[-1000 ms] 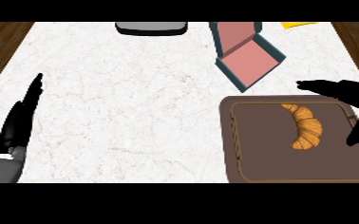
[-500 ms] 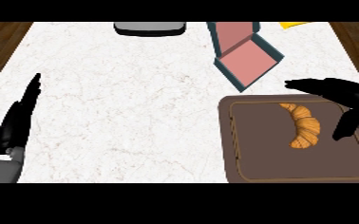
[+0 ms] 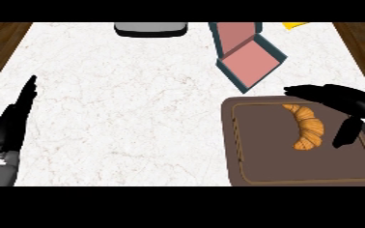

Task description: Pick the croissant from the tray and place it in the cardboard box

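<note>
Two black hands in view, neither curled round anything. Right hand [image 3: 333, 96] over the far right corner of the tray [image 3: 246, 174]: open, fingers [image 3: 303, 92] stretched leftward along the tray's far rim, thumb [image 3: 348, 130] pointing down and leftward over the tray. Croissant [image 3: 306, 127] flat on the tray, in its right half nearer the far rim, golden brown, curved, one tip just beneath the outstretched fingers, the other toward the tray's middle. Sits between fingers and thumb, close to both; no contact to be seen. Cardboard box [image 3: 246, 63] just beyond the tray's far left corner, apart from it, turned at an angle, dark teal outside, pink inside, lid flipped open and lying further from the tray. Left hand [image 3: 18, 121] well to the left of the tray at the view's edge, resting open with straight fingers up. Tray itself dark brown, at the near right of the white marbled table [image 3: 128, 101]. Grey thing [image 3: 149, 28] far beyond the tray to the left, at the table's far edge; yellow scrap [image 3: 298, 25] straight beyond the tray, past the box.
</note>
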You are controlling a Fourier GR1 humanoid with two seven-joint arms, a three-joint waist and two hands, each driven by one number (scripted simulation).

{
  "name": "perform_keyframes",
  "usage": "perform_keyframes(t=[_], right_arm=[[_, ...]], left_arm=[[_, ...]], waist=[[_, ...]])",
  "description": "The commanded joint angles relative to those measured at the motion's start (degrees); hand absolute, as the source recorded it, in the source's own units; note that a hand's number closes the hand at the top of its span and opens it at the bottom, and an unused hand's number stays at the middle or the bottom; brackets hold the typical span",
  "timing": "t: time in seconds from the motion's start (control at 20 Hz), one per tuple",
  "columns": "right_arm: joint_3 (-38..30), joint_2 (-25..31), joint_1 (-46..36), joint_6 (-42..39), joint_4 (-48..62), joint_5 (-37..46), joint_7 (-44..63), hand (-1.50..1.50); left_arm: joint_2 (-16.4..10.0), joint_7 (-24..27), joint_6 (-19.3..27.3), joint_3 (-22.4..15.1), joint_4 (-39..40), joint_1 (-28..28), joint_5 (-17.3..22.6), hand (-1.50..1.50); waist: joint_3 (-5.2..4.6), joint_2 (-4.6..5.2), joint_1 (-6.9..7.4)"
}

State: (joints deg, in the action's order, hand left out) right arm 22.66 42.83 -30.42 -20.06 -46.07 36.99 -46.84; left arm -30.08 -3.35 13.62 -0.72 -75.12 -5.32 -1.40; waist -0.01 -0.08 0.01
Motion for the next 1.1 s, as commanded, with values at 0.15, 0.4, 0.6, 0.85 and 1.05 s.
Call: perform_keyframes(t=[0.15,0.4,0.6,0.85,1.05], right_arm=[[-1.34,0.25,5.62,-4.22,-9.06,-0.63,-0.79,-1.5],[-0.08,1.27,10.08,-4.21,-15.81,2.92,5.37,-1.5],[-2.57,0.92,11.78,-6.51,-18.51,4.61,9.9,-1.5],[-3.21,-8.64,5.71,-3.01,-6.72,9.37,12.34,1.5],[-5.68,-9.36,9.09,7.96,-11.01,10.38,10.44,1.5]], left_arm=[[2.55,3.88,-0.24,1.72,2.03,1.09,-1.63,0.0],[3.92,-1.44,0.66,0.49,-1.7,0.32,-4.59,0.0],[3.72,1.67,-1.34,3.66,0.75,0.86,-4.31,0.0],[4.16,0.75,-3.38,4.57,-0.25,0.19,-4.41,0.0],[4.92,4.12,-2.41,5.0,4.3,-1.6,-5.88,0.0]], waist=[[-0.02,0.01,-0.17],[0.0,-0.03,-0.21],[-0.01,0.0,-0.12],[0.02,0.13,0.47],[0.01,0.13,0.03]])
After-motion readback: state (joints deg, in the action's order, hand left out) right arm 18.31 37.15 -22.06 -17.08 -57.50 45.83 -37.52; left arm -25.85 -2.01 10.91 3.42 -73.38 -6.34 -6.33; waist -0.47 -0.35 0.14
